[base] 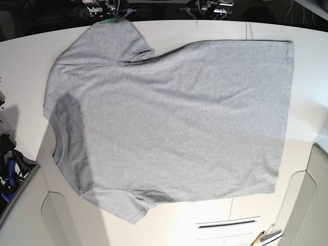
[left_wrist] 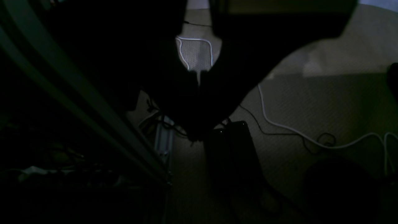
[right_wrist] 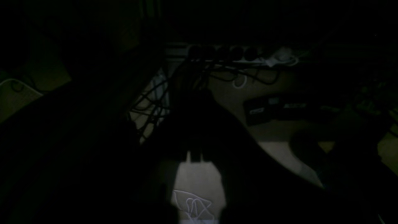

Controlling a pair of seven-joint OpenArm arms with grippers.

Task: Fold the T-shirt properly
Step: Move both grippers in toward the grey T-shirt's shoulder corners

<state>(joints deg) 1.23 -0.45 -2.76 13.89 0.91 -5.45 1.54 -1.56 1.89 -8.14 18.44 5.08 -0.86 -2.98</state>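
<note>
The T-shirt (base: 169, 118) lies spread flat on the white table (base: 205, 28) in the base view, plain grey side up. Its neck (base: 56, 138) points left, its hem (base: 284, 118) lies to the right, and one sleeve (base: 113, 41) reaches the far edge while the other (base: 123, 205) points to the near edge. Both grippers show in the base view. In the dark left wrist view my left gripper (left_wrist: 199, 79) is a black silhouette with its jaws together, holding nothing, above the floor. My right gripper (right_wrist: 195, 155) looks the same in the right wrist view, shut and empty.
Both wrist views look down at a dim floor. A white cable (left_wrist: 295, 130) and a black box (left_wrist: 233, 146) lie there, and a power strip (right_wrist: 233, 54) with tangled black cords. My two grippers sit beyond the table's far edge.
</note>
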